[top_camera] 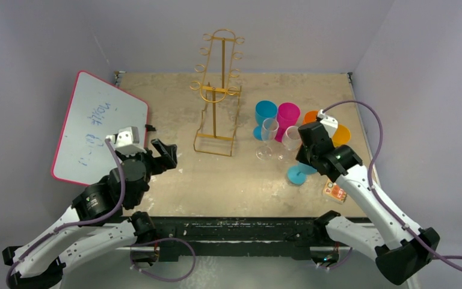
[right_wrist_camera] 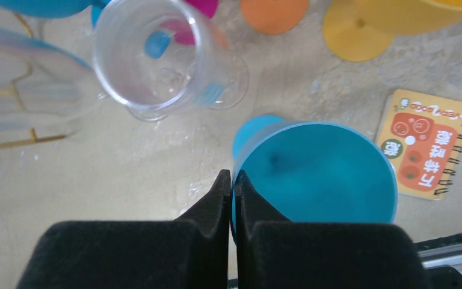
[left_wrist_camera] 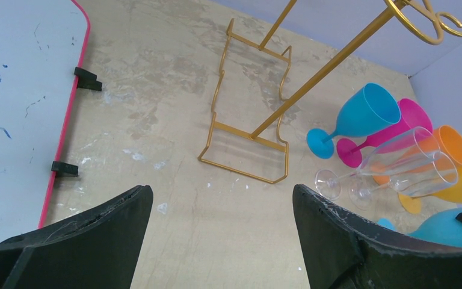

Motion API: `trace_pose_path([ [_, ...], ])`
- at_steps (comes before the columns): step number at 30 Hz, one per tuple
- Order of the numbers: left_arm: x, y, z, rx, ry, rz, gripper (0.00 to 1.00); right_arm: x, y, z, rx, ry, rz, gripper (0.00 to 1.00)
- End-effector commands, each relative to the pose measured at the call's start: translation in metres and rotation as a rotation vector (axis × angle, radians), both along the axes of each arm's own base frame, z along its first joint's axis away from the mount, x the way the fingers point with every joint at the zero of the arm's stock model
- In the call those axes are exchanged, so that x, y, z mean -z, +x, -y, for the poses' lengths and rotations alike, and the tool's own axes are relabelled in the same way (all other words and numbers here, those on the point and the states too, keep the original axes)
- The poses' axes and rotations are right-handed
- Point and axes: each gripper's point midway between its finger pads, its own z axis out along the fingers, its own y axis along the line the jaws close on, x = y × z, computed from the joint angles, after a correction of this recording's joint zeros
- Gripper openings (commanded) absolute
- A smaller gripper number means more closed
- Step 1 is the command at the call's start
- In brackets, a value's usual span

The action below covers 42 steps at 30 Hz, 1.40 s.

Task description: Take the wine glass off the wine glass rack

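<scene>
In the right claw [right_wrist_camera: 231, 180] sits the teal glass [right_wrist_camera: 319, 174], rim pinched.

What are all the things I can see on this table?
rack: one, gold wire, back middle, nothing hanging on it
whiteboard: one, white with pink rim, left side
far blue glass: one, blue, right of the rack
pink glass: one, pink, beside the far blue glass
clear glasses: two, see-through, in front of those
orange glass: one, orange, right side
yellow glass: one, yellow, far right
near blue glass: one, blue, front right
notebook: one, orange, front right
left end effector: one, black, open, empty
right end effector: one, black, shut on the near blue glass's rim
</scene>
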Motion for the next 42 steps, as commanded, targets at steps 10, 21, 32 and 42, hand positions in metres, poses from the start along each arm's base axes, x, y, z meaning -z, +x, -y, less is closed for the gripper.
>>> trace_pose_path([
  [10,-0.032,-0.001,-0.002,-0.016,-0.089,0.039,0.86,-0.02,0.03,0.029,0.118,-0.082,0.057,0.0],
  [21,-0.026,0.0,0.0,-0.013,-0.064,0.017,0.86,-0.018,0.042,0.041,0.164,-0.153,0.104,0.0],
  [32,-0.033,0.004,0.012,0.016,-0.078,0.032,0.89,-0.002,0.051,0.045,0.152,-0.213,0.105,0.0],
  [42,-0.027,0.005,0.013,0.011,-0.056,0.013,0.91,0.014,0.052,0.036,0.111,-0.203,0.045,0.0],
])
